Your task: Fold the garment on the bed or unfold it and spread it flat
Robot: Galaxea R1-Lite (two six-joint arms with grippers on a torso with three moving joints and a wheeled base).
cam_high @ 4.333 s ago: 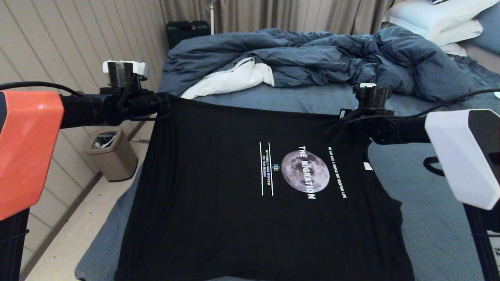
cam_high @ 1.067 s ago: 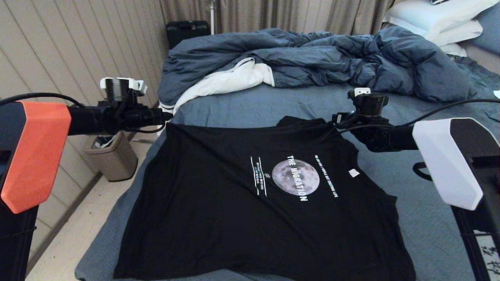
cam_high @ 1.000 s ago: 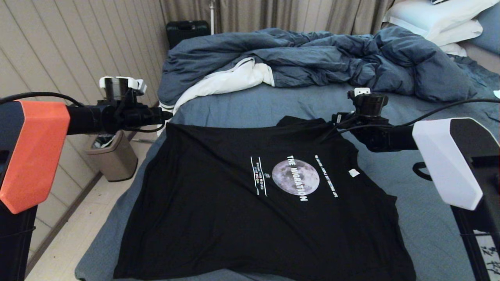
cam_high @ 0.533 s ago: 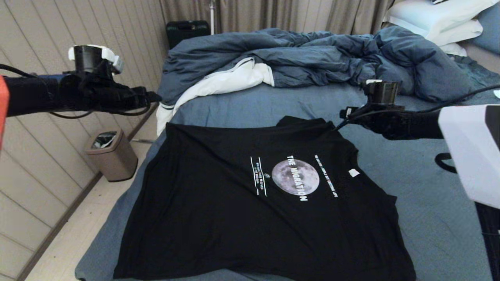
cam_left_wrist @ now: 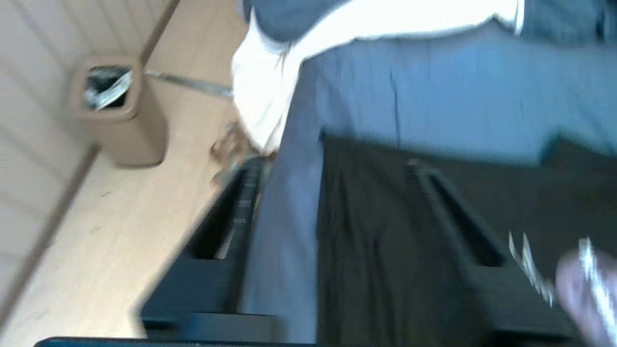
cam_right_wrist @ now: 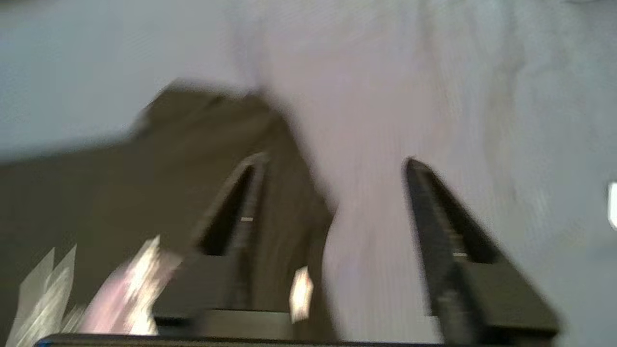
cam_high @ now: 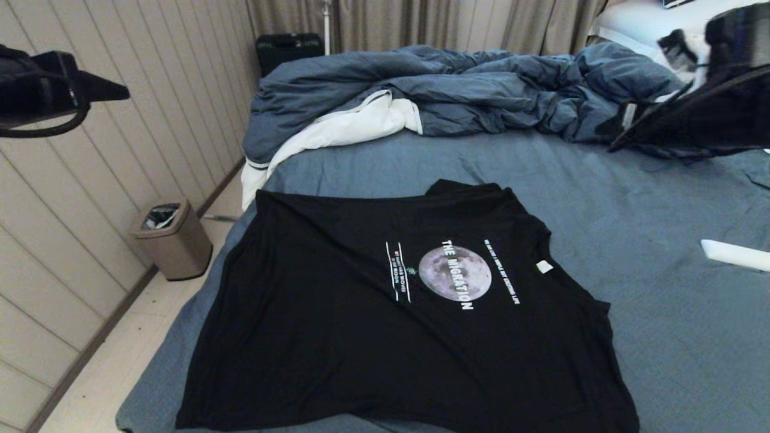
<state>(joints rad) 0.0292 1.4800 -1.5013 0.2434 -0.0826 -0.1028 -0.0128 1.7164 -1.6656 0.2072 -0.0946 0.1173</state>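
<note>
The garment [cam_high: 415,307], a black T-shirt, lies spread flat and print-up on the slate-blue sheet of the bed [cam_high: 656,300], near the bed's near-left corner. Its grey moon print with white lettering sits about mid-chest, and a small white neck tag [cam_high: 544,266] shows toward the right side of the shirt. One sleeve pokes out at the far edge, and the near hem reaches the bed's front edge. Nothing holds the cloth.

The left gripper [cam_left_wrist: 332,168] hangs in the air well to the left of the shirt's far-left corner, its jaws parted and empty; in the left wrist view one finger lines up over the floor beside the bed and the other over the black fabric. The right gripper [cam_right_wrist: 332,161] is likewise raised clear of the shirt near its far-right sleeve, jaws apart with nothing between them.

Beyond the shirt a rumpled dark-blue duvet [cam_high: 469,90] with white lining is heaped across the bed. A tan waste bin [cam_high: 171,240] stands on the floor by the panelled wall
</note>
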